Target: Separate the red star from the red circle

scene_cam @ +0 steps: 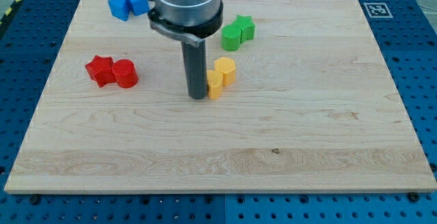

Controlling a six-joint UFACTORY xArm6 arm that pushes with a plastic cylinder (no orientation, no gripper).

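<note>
The red star (100,69) lies at the view's left on the wooden board (218,149), touching the red circle (125,73) on its right side. My tip (198,96) is near the middle of the board, well to the right of the red pair. It stands right against the left side of a yellow block (214,85).
A second yellow block (224,69) touches the first one. Two green blocks (232,36) (246,27) sit at the upper middle. Two blue blocks (119,7) (137,1) sit at the top left, partly beside the arm's body (186,5).
</note>
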